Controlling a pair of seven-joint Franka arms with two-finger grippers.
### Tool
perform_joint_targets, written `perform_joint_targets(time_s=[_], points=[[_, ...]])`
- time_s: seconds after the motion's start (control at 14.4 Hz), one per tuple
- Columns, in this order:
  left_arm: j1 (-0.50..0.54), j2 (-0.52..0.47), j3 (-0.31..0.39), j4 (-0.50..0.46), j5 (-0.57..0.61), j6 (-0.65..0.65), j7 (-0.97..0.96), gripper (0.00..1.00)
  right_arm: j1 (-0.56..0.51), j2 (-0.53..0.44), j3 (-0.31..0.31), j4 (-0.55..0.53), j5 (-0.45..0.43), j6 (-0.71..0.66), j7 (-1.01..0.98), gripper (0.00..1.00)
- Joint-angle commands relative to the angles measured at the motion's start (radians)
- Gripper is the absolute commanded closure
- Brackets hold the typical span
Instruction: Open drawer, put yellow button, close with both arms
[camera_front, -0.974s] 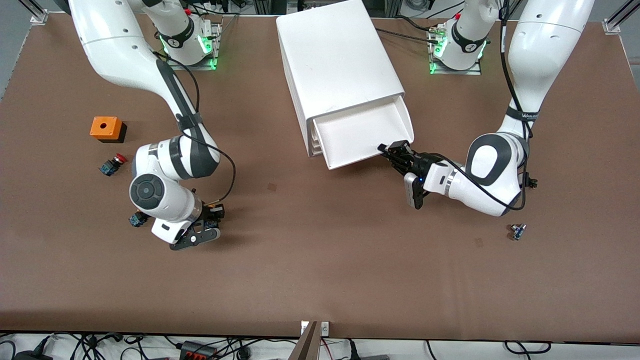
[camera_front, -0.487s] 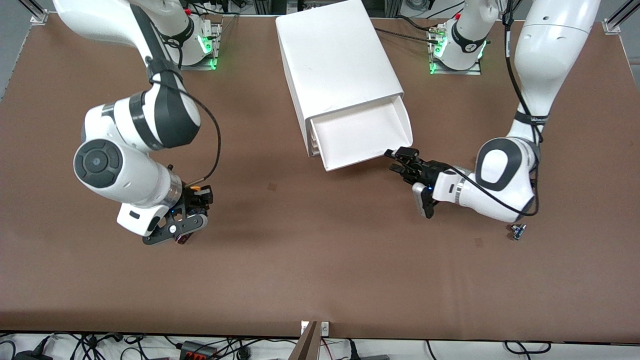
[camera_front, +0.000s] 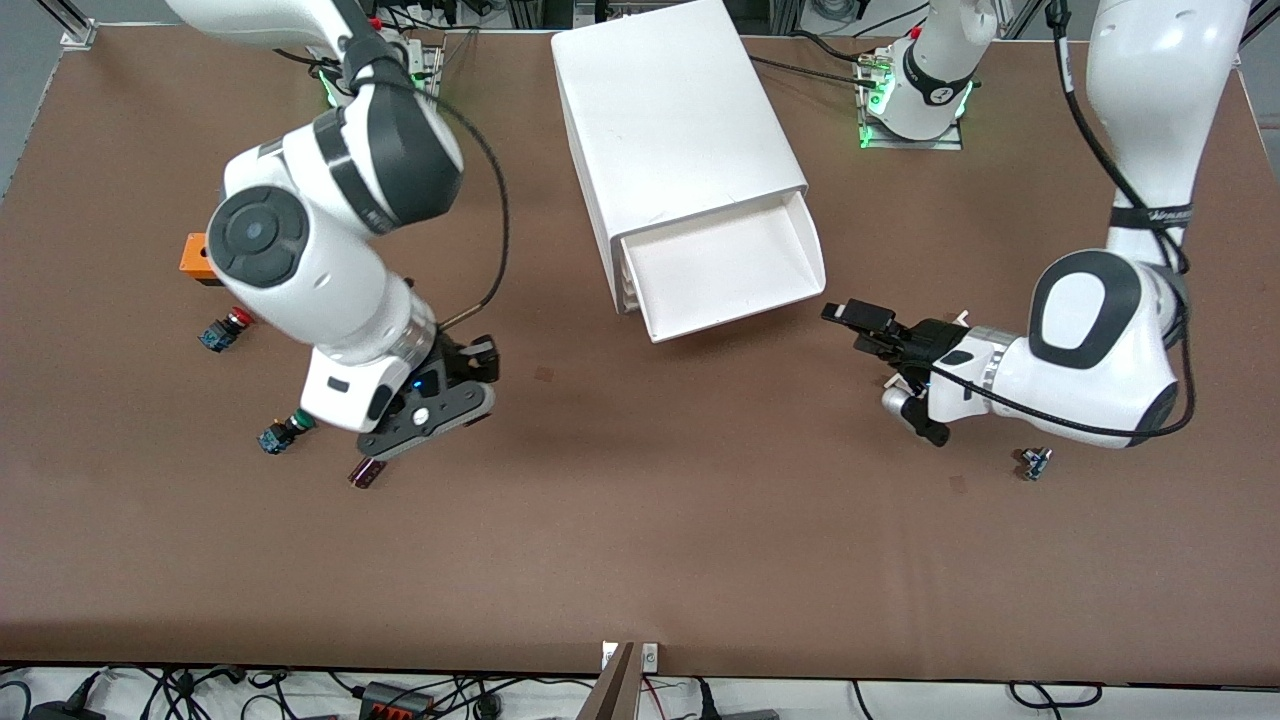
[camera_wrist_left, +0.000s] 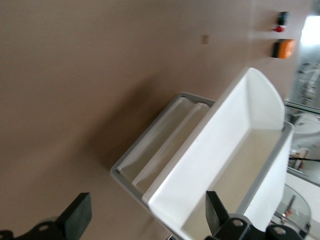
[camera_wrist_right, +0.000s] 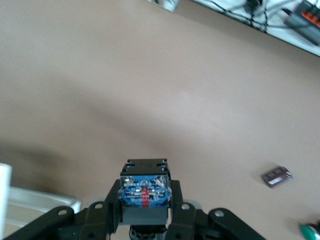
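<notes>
Brown matting covers the table (camera_front: 640, 560) I'm working over, with the white cabinet (camera_front: 670, 110) standing between the two arm bases. Its top drawer (camera_front: 725, 270) is pulled out toward the front camera, and from what I can see its tray holds nothing; the left wrist view looks into the same drawer (camera_wrist_left: 235, 150) from the side and shows the rims of lower drawers stepped out slightly beneath it, which the front view barely reveals.

My left gripper (camera_front: 870, 325) hangs over the table just beside the drawer's front corner, toward the left arm's end, with its fingers (camera_wrist_left: 75, 217) spread wide and nothing between them.

My right gripper (camera_front: 470, 375) is up over the table toward the right arm's end, clamped on the yellow button (camera_wrist_right: 144, 192). Only the right wrist view shows that grip plainly: the switch's black and blue body sits between the pads, cap hidden. From the front camera I can't pick the button out.

On the mat near the right arm lie a green-capped switch (camera_front: 280, 433), a red-capped switch (camera_front: 222, 330), an orange box (camera_front: 195, 258) partly hidden by the arm, and a small dark block (camera_front: 364, 472). Another small part (camera_front: 1035, 463) lies near the left arm's elbow.
</notes>
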Motion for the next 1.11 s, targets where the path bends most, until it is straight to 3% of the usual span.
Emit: perform_joint_targets(time_s=[0.0, 0.35, 0.7, 1.04], points=[[-0.016, -0.040, -0.017, 0.077, 0.226, -0.011, -0.156, 0.00, 0.091, -0.008, -0.011, 0.004, 0.008, 0.040, 0.117, 1.00], [-0.078, -0.043, -0.015, 0.120, 0.598, -0.013, -0.161, 0.00, 0.206, 0.005, -0.018, 0.004, 0.002, 0.084, 0.287, 1.00], [-0.041, -0.014, 0.003, 0.146, 0.589, 0.001, -0.382, 0.00, 0.311, 0.046, -0.019, 0.005, 0.000, 0.087, 0.488, 1.00], [-0.003, -0.008, 0.003, 0.142, 0.517, 0.018, -0.434, 0.00, 0.394, 0.091, -0.019, 0.005, -0.040, 0.143, 0.601, 1.00]])
